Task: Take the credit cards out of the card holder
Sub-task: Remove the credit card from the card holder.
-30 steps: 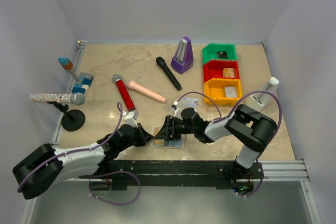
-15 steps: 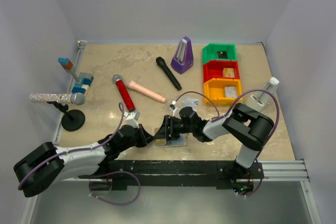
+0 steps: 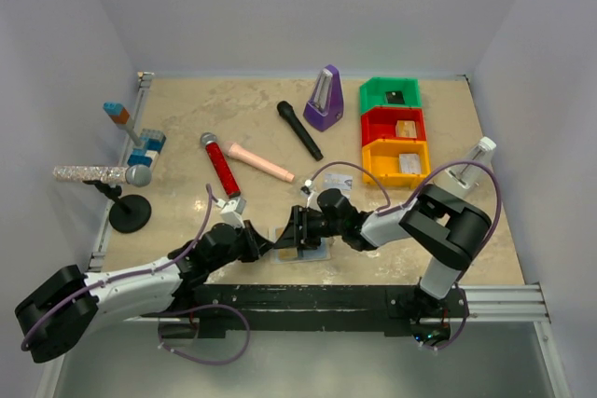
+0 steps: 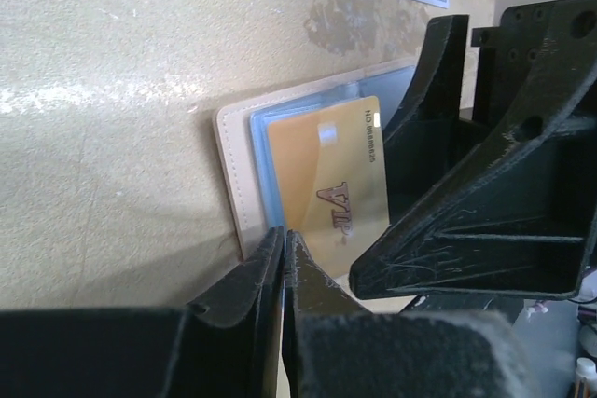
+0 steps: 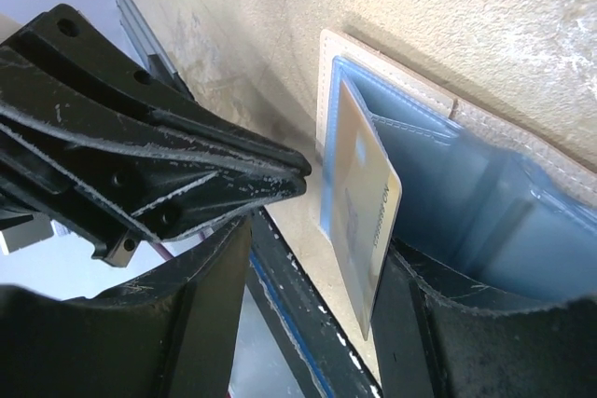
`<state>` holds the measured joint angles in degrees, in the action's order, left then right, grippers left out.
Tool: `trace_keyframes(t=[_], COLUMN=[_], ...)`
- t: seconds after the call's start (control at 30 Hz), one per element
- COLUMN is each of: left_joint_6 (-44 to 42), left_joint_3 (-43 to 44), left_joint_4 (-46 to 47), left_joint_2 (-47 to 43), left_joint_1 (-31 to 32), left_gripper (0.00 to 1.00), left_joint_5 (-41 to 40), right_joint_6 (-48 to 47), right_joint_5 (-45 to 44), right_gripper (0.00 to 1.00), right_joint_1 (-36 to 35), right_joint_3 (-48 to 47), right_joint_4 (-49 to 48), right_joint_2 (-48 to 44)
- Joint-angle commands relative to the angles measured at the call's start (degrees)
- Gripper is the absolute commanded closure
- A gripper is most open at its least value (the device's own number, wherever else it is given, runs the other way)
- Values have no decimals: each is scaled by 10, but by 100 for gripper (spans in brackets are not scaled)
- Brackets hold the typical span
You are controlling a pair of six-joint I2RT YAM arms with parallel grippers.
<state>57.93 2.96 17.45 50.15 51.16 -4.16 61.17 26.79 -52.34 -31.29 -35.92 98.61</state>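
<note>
The card holder (image 4: 229, 172) lies open near the table's front edge, beige outside and light blue inside (image 5: 466, 193). An orange-tan credit card (image 4: 338, 184) marked VIP sticks partway out of its left pocket, and its edge (image 5: 368, 216) stands up between my right gripper's fingers. My left gripper (image 4: 283, 236) is shut, tips right at the holder's near-left corner, nothing seen between them. My right gripper (image 5: 312, 267) is open, one finger (image 5: 438, 323) down on the blue panel. From above, both grippers (image 3: 276, 244) (image 3: 297, 230) meet over the holder (image 3: 312, 253). A pale credit card (image 3: 334, 181) lies loose behind.
Green (image 3: 390, 93), red (image 3: 394, 125) and yellow (image 3: 395, 160) bins stand at the back right beside a purple metronome (image 3: 325, 98). A black microphone (image 3: 298, 130), a red microphone (image 3: 221, 165) and a pink cylinder (image 3: 261, 161) lie mid-table. A microphone stand (image 3: 130, 213) is on the left.
My left gripper has hardly moved, and its elbow has swung down and left. The right arm has hardly moved.
</note>
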Motion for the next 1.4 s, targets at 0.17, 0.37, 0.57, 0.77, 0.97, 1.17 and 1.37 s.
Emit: trace_keyframes(t=[0.17,0.37,0.57,0.77,0.97,1.17,1.37], left_joint_6=[-3,-1,1,3,5,6,7], left_joint_3=[-22,-23,-28,-30,-30,-46,-49], left_joint_4=[-7,-8,-12,-15,-15,-19,-27], left_joint_2=[14,16,14,7,6,5,-4], left_joint_1=[3,3,3,3,3,3,3], left_gripper=[100,100,100,100,100,100,100], left_joint_5=[-16,-16,-19,-20,-21,-23,-26], right_joint_6=[-24,-26,-29,-34,-38,-42,-45], right_joint_5=[-6,-10,-12,-19,-24,-27,-32], right_gripper=[46,46,46,48,48,48,51], right_joint_1=[-1,-1,-1,-1,-1,-1,-1], right_joint_3=[-13,-11,-10,-7,-4,-2,4], right_joint_4=[36,44,51,63,73,82,88], right_joint_2=[-39,-48,-54,-63,-75,-84,-92])
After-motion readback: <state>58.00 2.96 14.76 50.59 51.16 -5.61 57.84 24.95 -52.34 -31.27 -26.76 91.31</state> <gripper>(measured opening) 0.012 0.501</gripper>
